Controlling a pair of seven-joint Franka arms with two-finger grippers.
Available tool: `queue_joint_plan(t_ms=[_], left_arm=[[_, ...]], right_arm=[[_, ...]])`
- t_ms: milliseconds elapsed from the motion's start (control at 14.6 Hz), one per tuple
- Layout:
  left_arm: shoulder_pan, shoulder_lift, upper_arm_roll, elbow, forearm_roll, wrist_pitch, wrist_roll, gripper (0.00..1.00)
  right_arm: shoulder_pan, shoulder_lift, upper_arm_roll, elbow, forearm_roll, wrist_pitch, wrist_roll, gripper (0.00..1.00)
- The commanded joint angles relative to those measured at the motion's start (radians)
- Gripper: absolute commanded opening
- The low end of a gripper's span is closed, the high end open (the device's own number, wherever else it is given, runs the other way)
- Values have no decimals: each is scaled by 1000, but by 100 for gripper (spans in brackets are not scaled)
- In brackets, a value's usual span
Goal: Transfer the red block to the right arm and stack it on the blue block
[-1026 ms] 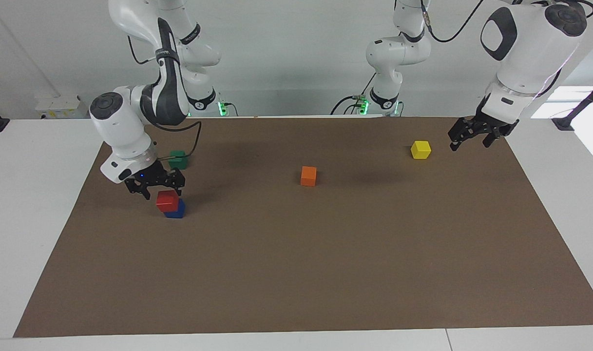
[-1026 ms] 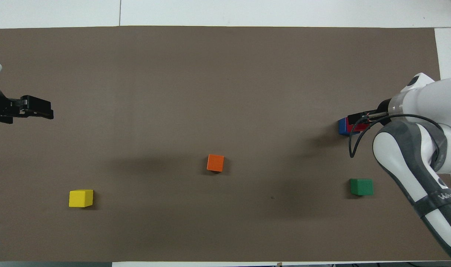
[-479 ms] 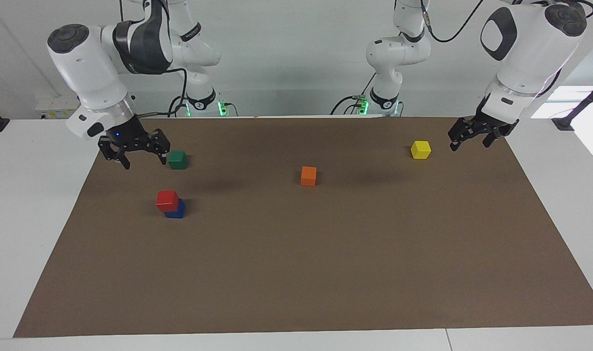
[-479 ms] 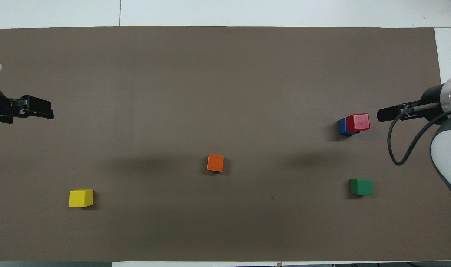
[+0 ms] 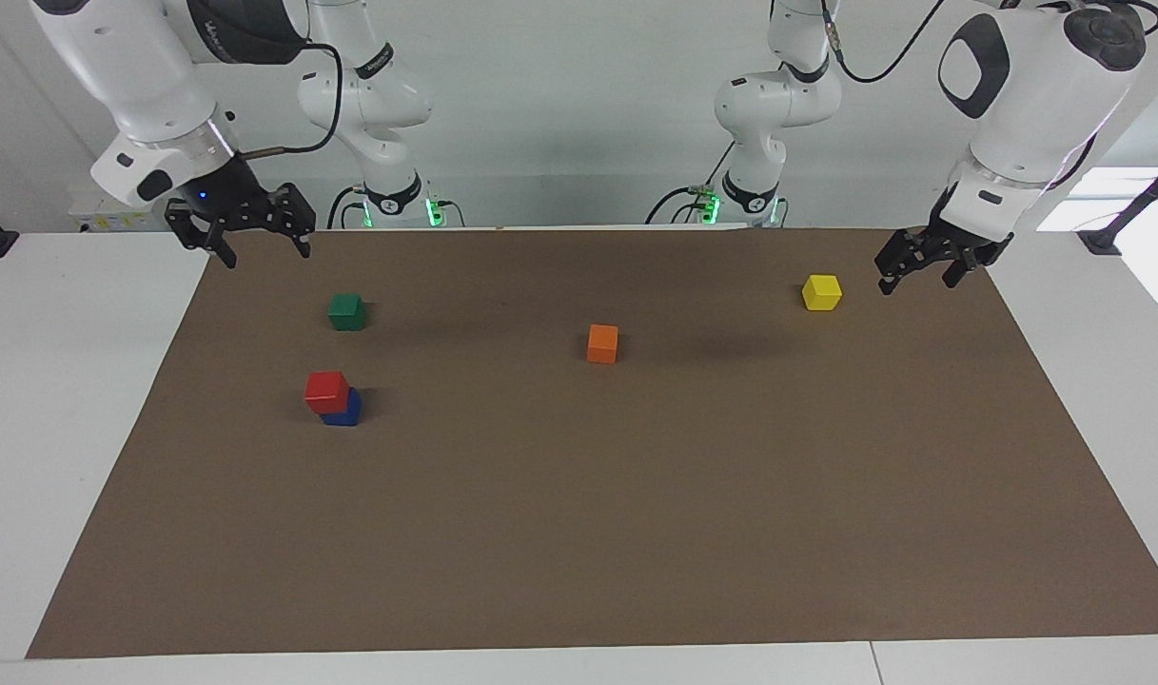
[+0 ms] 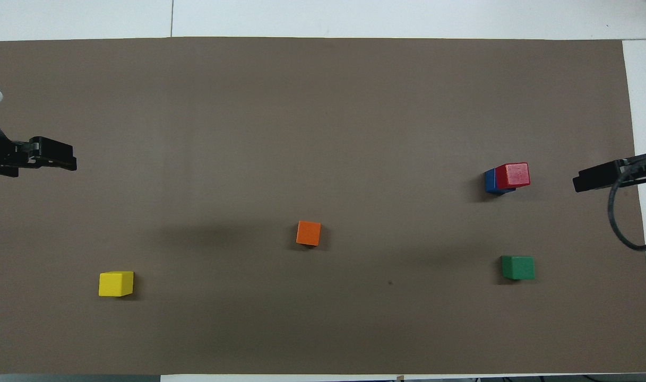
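The red block [image 5: 326,390] sits on top of the blue block [image 5: 347,412], shifted a little off its centre, at the right arm's end of the brown mat [image 5: 579,533]. The stack also shows in the overhead view, red block [image 6: 514,175] over blue block [image 6: 489,180]. My right gripper [image 5: 263,251] is open and empty, raised over the middle of the mat's edge at the right arm's end, well clear of the stack; it also shows in the overhead view [image 6: 585,183]. My left gripper [image 5: 916,282] is open and empty and waits high over the mat's edge, well away from the yellow cube.
A green cube [image 5: 347,311] lies nearer to the robots than the stack. An orange cube [image 5: 602,342] lies mid-mat. A yellow cube [image 5: 821,292] lies toward the left arm's end. White table [image 5: 65,381] surrounds the mat.
My right gripper has let go of the red block, risen from the stack and drawn back toward the mat's edge at the right arm's end. The stack stays in place. The left arm has not moved.
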Motion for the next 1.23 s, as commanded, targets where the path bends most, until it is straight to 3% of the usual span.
queue_joint_plan(t_ms=[0, 342, 1162], left_arm=[[-9, -8, 9, 5, 7, -18, 4, 100], [-9, -8, 9, 5, 7, -20, 4, 100], [-9, -8, 9, 5, 7, -18, 4, 100]], right_arm=[[8, 58, -10, 80, -18, -38, -22, 100], [12, 30, -9, -30, -70, 66, -1, 100], [6, 36, -9, -11, -64, 75, 13, 100]])
